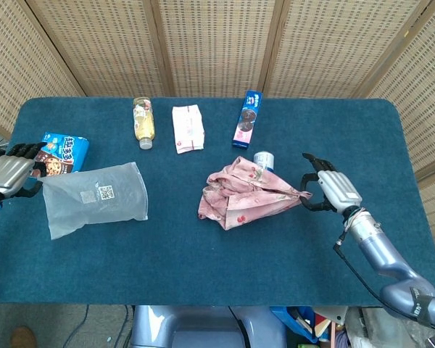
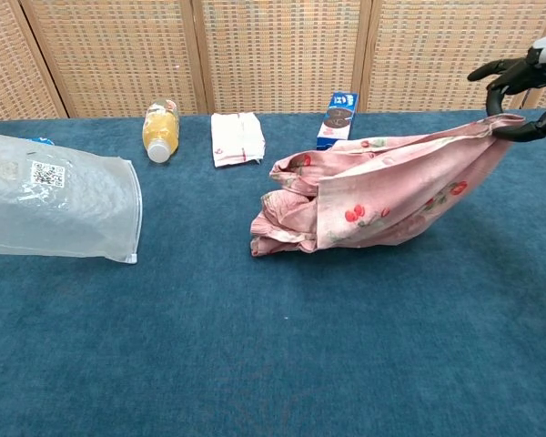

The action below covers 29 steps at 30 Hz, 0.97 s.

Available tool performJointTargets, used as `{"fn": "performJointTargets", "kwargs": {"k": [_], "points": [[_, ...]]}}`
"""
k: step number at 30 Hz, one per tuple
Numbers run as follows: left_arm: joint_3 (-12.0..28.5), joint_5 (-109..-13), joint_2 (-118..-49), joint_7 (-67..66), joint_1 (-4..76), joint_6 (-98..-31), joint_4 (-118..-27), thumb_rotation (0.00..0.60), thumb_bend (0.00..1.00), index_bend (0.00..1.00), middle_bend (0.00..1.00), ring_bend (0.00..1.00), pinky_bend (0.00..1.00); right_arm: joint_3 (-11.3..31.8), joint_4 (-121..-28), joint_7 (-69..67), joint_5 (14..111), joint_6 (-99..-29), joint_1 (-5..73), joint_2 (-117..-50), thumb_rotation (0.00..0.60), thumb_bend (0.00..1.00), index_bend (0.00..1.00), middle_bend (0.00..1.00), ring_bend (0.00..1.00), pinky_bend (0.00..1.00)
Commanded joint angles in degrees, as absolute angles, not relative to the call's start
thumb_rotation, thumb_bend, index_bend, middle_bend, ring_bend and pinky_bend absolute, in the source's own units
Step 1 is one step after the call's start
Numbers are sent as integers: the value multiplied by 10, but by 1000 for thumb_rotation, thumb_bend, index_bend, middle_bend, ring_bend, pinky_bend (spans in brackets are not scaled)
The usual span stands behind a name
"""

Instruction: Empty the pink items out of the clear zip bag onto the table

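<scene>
The clear zip bag (image 1: 94, 197) (image 2: 59, 198) is out to the left, empty, with a white label showing. My left hand (image 1: 9, 175) grips its corner at the table's left edge; the chest view does not show this hand. The pink cloth with red cherry print (image 1: 243, 194) (image 2: 364, 193) is out of the bag, its bunched end resting on the blue table (image 1: 203, 268) near the middle. My right hand (image 1: 332, 191) (image 2: 526, 91) pinches the cloth's far corner and holds that end up, so the fabric slopes from the hand down to the table.
Along the back lie a yellow drink bottle (image 1: 143, 122), a white packet (image 1: 187, 128) and a blue cookie box (image 1: 247, 118). A blue snack box (image 1: 60, 154) sits by my left hand. A blue can (image 1: 263, 160) peeks out behind the cloth.
</scene>
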State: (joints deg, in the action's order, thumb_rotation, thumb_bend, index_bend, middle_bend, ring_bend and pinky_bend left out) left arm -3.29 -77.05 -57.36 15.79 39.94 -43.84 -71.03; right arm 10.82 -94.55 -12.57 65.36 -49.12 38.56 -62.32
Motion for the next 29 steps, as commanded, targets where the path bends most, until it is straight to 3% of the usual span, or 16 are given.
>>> {"fn": "performJointTargets", "kwargs": {"k": [1, 5, 9, 20, 24, 29], "points": [[-22, -754, -569, 165, 388, -445, -735, 600, 114, 0, 0, 0, 0, 95, -951, -54, 695, -563, 359, -612, 600, 0, 0, 0, 0, 0], [-2, -726, -566, 142, 348, -516, -772, 600, 101, 0, 0, 0, 0, 83, -949, 25, 735, -674, 313, -611, 600, 0, 0, 0, 0, 0], [14, -691, -575, 88, 297, -610, -812, 600, 100, 0, 0, 0, 0, 69, -932, 21, 775, -757, 264, -614, 600, 0, 0, 0, 0, 0], [6, -666, -613, -92, 148, -868, -975, 600, 100, 0, 0, 0, 0, 11, -888, -6, 857, -899, 145, -635, 600, 0, 0, 0, 0, 0], [-13, -685, -617, -112, 114, -905, -1032, 600, 100, 0, 0, 0, 0, -7, -909, 6, 878, -930, 113, -638, 600, 0, 0, 0, 0, 0], [-32, -734, -631, -134, 92, -930, -1033, 600, 100, 0, 0, 0, 0, -21, -934, 22, 911, -966, 83, -641, 600, 0, 0, 0, 0, 0]]}}
